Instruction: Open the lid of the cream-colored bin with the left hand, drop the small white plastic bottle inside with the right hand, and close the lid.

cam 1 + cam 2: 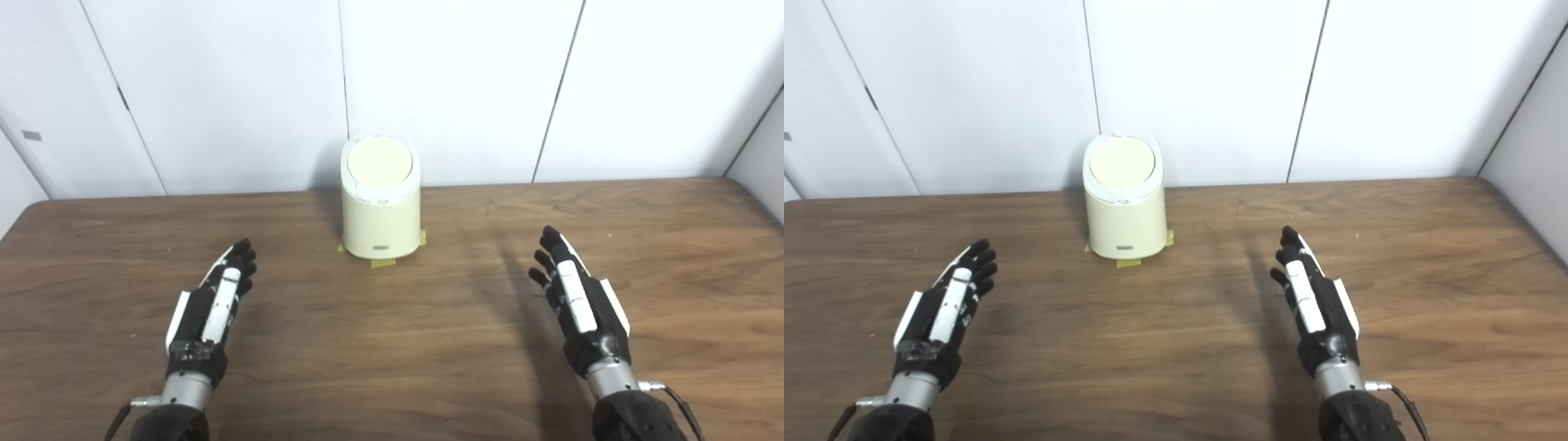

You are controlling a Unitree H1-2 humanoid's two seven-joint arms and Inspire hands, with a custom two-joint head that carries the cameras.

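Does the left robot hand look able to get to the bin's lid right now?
Probably yes. The left robot hand is open and holds nothing, and only bare table lies between it and the bin, whose lid is closed and uncovered.

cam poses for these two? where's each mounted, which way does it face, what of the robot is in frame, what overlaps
Left eye view: on the head, looking down and forward at the table; bin just left of centre; both forearms and hands show.
Right eye view: beside it, same aim; bin sits further left.
Shared: closed lid, open left hand, open right hand, white wall panels. No bottle visible.
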